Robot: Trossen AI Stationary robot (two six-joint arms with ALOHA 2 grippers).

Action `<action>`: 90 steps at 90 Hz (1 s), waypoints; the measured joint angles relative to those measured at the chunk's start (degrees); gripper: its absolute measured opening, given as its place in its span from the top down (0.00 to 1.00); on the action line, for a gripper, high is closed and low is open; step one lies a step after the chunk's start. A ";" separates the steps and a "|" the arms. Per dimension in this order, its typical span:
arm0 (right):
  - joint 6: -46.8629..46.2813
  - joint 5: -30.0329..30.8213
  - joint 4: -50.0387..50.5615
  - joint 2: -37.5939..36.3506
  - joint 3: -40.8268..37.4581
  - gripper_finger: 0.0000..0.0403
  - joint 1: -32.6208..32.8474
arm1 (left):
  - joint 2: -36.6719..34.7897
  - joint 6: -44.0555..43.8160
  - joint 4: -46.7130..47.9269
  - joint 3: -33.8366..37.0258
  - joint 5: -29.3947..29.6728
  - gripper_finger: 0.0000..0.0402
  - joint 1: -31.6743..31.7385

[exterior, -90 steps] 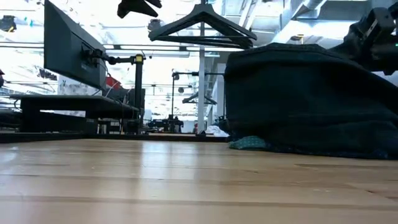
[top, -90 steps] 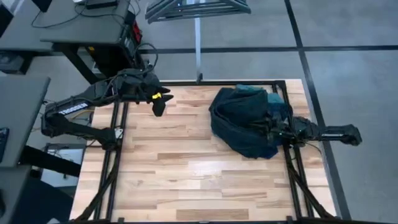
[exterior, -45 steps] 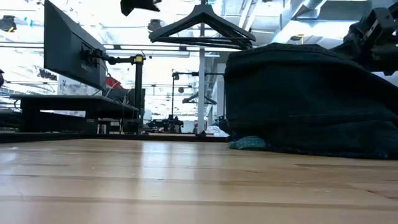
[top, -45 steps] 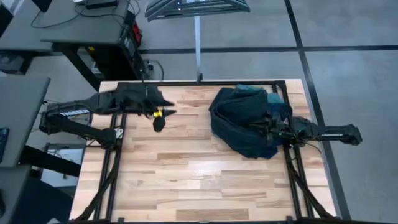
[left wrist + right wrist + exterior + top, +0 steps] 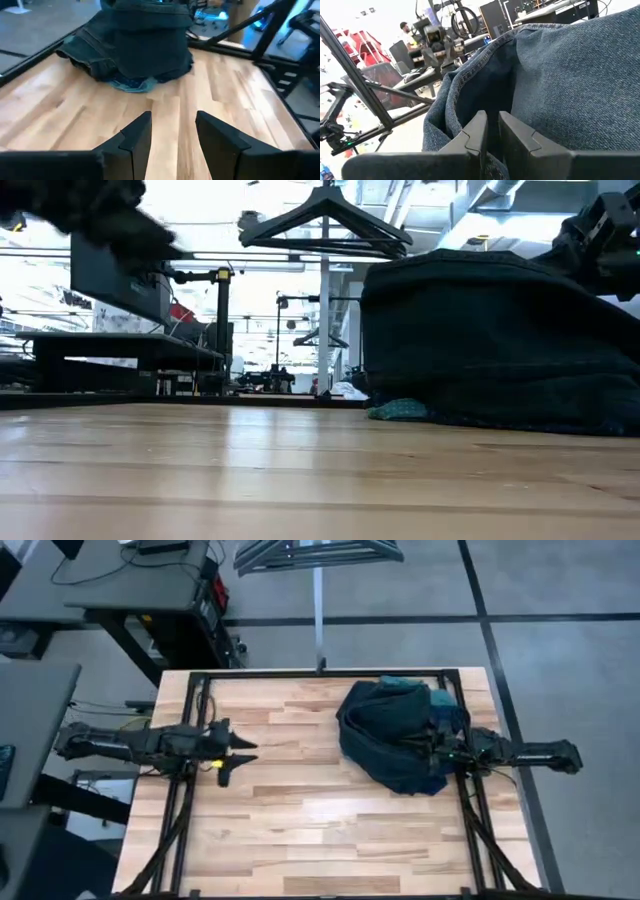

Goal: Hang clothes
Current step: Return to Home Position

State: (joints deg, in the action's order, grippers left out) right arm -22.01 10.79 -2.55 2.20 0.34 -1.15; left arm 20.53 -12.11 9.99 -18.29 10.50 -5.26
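Left gripper (image 5: 234, 754) pulled back; clothes (image 5: 392, 735) half-hide right gripper (image 5: 492, 121).

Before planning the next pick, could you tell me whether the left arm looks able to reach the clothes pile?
Probably yes: the left claw is open and faces the clothes pile across the table; nothing lies between. The right claw sits at the pile's far side.

Left arm laid low and level, pointed inward from its side, left gripper (image 5: 232, 752) held with fingers (image 5: 135, 137) parted, right arm stretched low from the opposite side, right gripper (image 5: 440, 753) drawn nearly closed.
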 joint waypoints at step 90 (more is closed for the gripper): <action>-0.01 -0.18 0.07 0.04 0.24 0.91 -0.02 | -19.03 16.94 -11.67 17.77 -2.97 0.66 -0.52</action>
State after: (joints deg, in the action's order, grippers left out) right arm -22.02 10.61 -2.48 2.24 0.58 -1.17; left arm 1.50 4.83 -1.68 -0.51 7.53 -5.78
